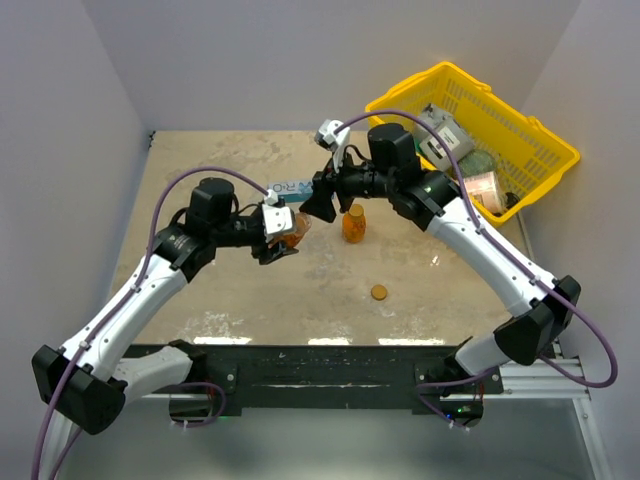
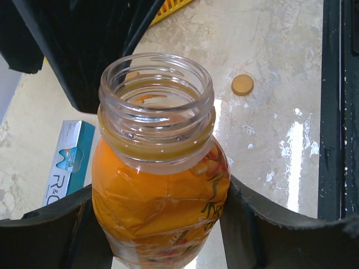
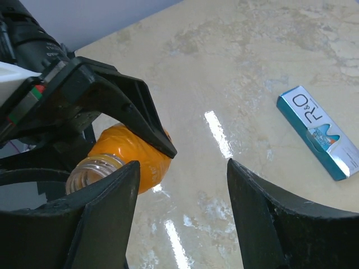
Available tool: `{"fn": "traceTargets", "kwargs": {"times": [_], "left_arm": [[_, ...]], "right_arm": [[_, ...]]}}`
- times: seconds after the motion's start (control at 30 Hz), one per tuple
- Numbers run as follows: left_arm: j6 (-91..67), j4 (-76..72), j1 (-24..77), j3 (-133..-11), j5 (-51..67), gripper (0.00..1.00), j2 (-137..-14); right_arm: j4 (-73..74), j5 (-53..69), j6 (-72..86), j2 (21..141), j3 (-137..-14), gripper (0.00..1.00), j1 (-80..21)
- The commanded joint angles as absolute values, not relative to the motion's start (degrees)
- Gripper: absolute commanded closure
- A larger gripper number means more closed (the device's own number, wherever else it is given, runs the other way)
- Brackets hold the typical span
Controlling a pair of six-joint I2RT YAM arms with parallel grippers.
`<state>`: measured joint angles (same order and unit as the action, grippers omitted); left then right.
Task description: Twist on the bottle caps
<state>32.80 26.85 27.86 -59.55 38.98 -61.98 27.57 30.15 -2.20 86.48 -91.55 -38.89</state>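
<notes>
One small flat round brownish-orange bottle cap [image 1: 379, 292]: laid flat on the glossy mottled beige tabletop [image 1: 220, 300], nearest the arm bases, well apart from both grippers and touched by neither.
Left gripper [image 1: 284, 240], black and two-fingered: closed partway on the body of one bottle, which is pinched between both fingers and carried clear of the tabletop.
Held squat translucent orange plastic bottle [image 2: 160, 207]: tilted, with its clear threaded neck turned towards the other arm; the mouth is seen open and no cap is fitted.
Handling: the bottle is judged light and thin-walled, since its printed film is wrinkled under the grip; it would likely be dented by a hard squeeze, and the rounded body may be turned in the fingers once a cap is twisted.
Hold: the bottle is best taken low on the body, as it is; the loose cap is thin and likely slippery, so it should be taken by its rim.
Second squat orange plastic bottle [image 1: 353, 222]: stood upright on the tabletop just beside the right gripper; it is capped in orange.
Right gripper [image 3: 179, 213]: partly open with nothing between the fingers, held just beside the open neck.
Blue-and-white rectangular carton [image 3: 317, 131]: laid flat farther back.
Yellow slatted plastic basket [image 1: 520, 130]: set at the far right corner, with assorted items inside.
</notes>
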Motion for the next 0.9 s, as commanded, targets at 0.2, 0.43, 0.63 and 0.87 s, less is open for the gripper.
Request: {"fn": "traceTargets", "kwargs": {"times": [0.2,0.43,0.63,0.87], "left_arm": [[35.69,25.84,27.86,-60.82,37.62,1.00,-63.10],[33.75,24.08,27.86,-61.43,37.79,1.00,-63.11],[34.71,24.87,27.86,-62.40,38.76,1.00,-62.75],[34.81,24.70,27.86,-64.07,38.76,1.00,-62.93]], "right_arm": [[27.51,36.56,-0.88,82.00,-93.70,0.31,-38.93],[29.44,35.78,-2.72,80.95,-90.27,0.32,-39.02],[29.88,31.03,-3.34,82.26,-89.65,0.37,-39.02],[28.74,36.29,-4.57,85.78,-90.62,0.75,-39.02]]}}
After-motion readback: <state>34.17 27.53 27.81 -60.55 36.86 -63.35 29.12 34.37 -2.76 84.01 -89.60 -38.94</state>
